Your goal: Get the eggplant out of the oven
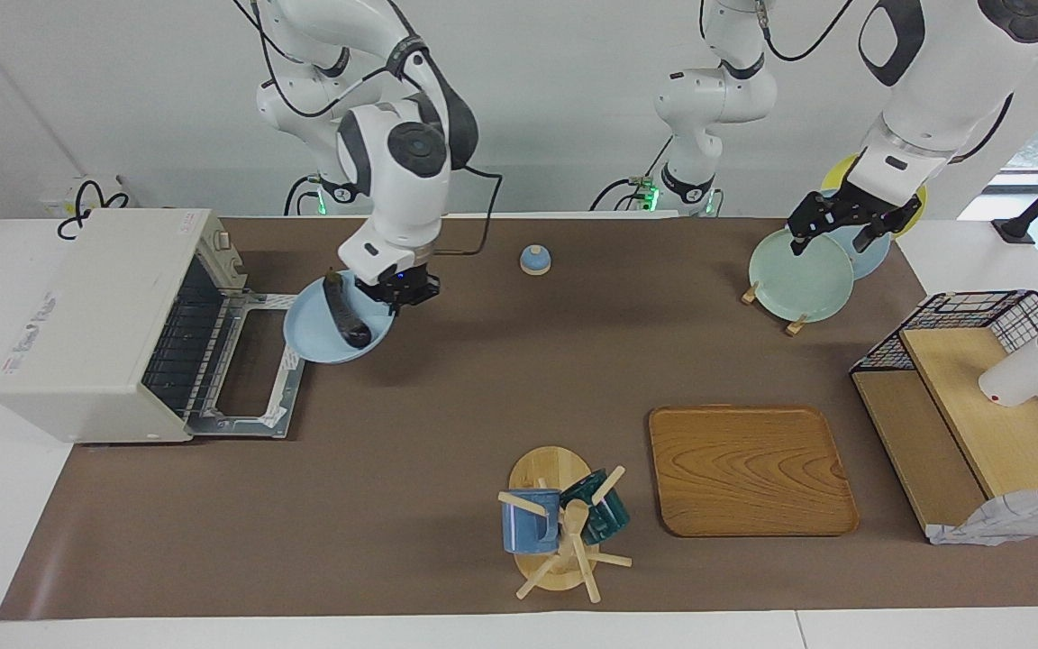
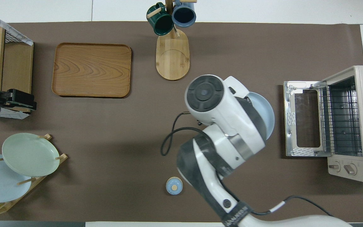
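Note:
The eggplant is long and dark and lies on a light blue plate. My right gripper is shut on the plate's rim and holds it in the air over the mat, beside the edge of the oven's lowered door. The off-white oven stands open at the right arm's end of the table, its wire rack bare. In the overhead view my right arm hides the eggplant and most of the plate. My left gripper is open near the plate rack, where that arm waits.
A plate rack with a green and a blue plate stands near the left arm. A small blue bell, a wooden tray, a mug tree and a wire basket with shelves are on the mat.

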Tool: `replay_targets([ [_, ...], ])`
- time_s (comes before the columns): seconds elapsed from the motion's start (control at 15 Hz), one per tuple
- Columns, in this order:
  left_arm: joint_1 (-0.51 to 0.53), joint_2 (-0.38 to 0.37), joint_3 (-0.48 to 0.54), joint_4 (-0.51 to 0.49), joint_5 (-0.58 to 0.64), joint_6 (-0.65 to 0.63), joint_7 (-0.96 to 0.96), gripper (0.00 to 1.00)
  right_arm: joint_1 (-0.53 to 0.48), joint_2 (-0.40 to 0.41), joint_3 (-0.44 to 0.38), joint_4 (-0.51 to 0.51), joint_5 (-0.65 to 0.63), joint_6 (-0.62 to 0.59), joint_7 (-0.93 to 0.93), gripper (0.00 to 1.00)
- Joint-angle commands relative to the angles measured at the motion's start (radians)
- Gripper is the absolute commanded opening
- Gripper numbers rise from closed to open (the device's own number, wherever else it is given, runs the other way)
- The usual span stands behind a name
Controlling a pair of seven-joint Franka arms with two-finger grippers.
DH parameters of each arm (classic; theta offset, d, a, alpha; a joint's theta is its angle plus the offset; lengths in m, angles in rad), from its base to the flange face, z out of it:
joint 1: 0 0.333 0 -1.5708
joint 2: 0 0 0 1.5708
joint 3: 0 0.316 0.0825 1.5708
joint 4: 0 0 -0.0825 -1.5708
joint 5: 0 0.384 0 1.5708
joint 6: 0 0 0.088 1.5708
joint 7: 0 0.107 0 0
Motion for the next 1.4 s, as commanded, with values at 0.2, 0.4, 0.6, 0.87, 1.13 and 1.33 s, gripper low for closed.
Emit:
replay_targets([
  [0.2,0.001,-0.012,0.003,-0.006,0.000,0.000,-0.001,1.00,0.065,0.233,0.048,0.212,0.081,0.120,0.209,0.00],
  [0.4,0.001,-0.012,0.003,-0.006,0.000,0.000,-0.001,1.00,0.067,0.221,0.050,0.085,0.093,0.272,0.212,0.00],
  [0.6,0.001,-0.012,0.002,-0.006,0.000,0.000,-0.001,1.00,0.042,0.221,0.050,0.103,0.106,0.265,0.203,0.30],
  [0.87,0.001,-0.012,0.003,-0.006,0.000,0.000,-0.001,1.00,0.030,0.190,0.042,0.144,0.090,0.227,0.165,0.69],
  [1.13,0.001,-0.012,0.002,-0.006,0.000,0.000,-0.005,1.00,-0.126,0.060,0.037,0.022,0.081,0.063,-0.033,0.21],
  [1.33,-0.007,-0.012,0.000,-0.009,0.000,-0.002,-0.005,1.00,-0.267,-0.049,0.039,-0.216,-0.017,0.128,-0.168,0.00],
])
